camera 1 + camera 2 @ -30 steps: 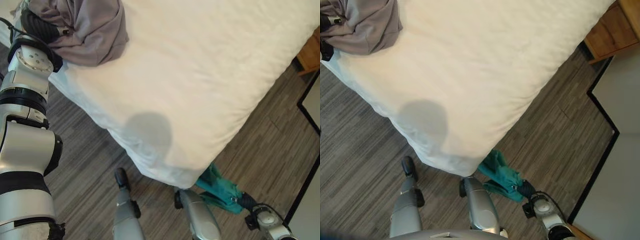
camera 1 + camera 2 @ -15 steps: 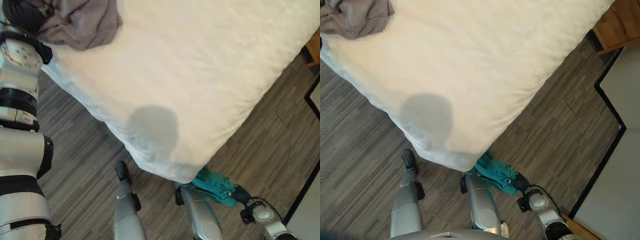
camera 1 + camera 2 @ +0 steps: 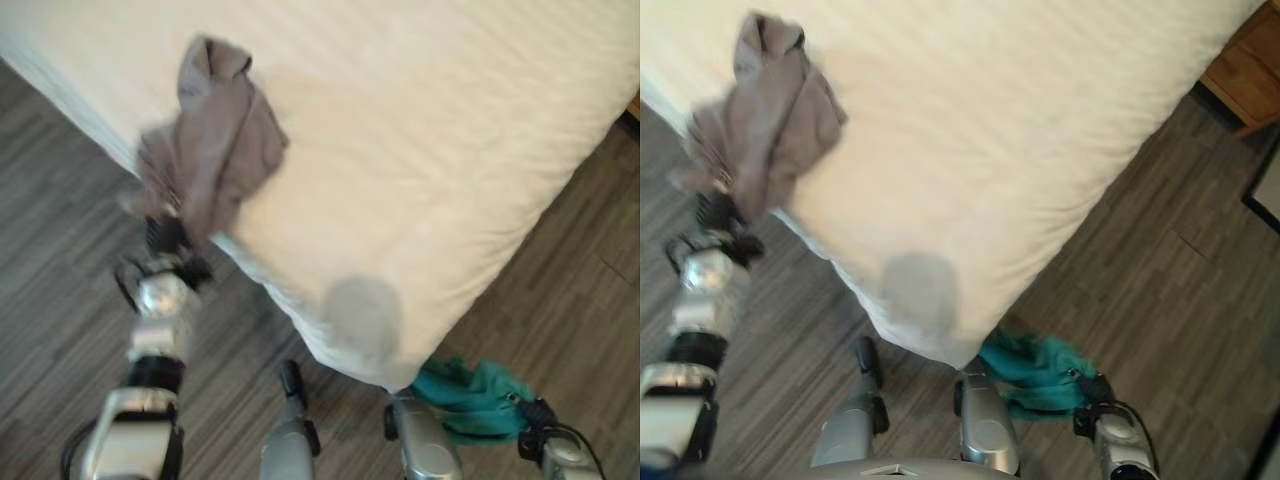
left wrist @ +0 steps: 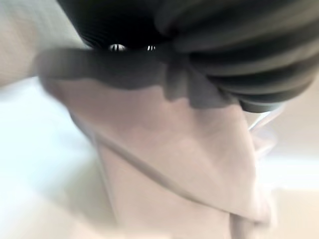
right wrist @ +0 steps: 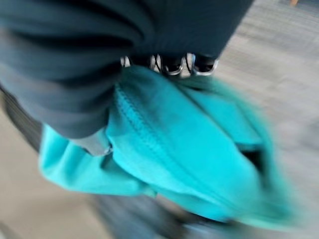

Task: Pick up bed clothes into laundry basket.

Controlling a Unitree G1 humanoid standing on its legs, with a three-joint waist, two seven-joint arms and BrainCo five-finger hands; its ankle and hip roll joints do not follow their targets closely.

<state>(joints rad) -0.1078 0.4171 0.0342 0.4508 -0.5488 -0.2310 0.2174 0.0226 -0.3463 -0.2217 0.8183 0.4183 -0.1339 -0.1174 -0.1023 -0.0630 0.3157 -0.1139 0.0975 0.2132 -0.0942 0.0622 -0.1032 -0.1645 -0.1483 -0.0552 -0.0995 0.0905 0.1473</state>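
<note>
Left eye view, bed edge: the white bed (image 3: 420,150) runs slantwise, its near corner just above my legs; grey plank floor (image 3: 60,200) lies open on my left and on the far right.
Left eye view, grey garment: the grey garment (image 3: 215,140) drapes over the bed's left edge, upper part on the mattress, lower part hanging off toward my left hand (image 3: 168,235).
Left eye view, left hand: just off the bed edge, over the floor, at the garment's lower end.
Right eye view, teal garment: the teal garment (image 3: 1035,365) hangs bunched below the bed corner, over the floor, at my right hand (image 3: 1095,390).
Right eye view, in the way: the bed corner stands between my two hands; a wooden piece of furniture (image 3: 1245,70) sits beyond the bed's far right edge, well apart.
Left wrist view, fingers: my fingers are clamped on the grey cloth, which gathers under the dark ribbed cover and falls away in folds against the white bedding.
Right wrist view, fingers: my fingers (image 5: 172,63) curl into the teal cloth, holding it bunched, with floor behind it.
</note>
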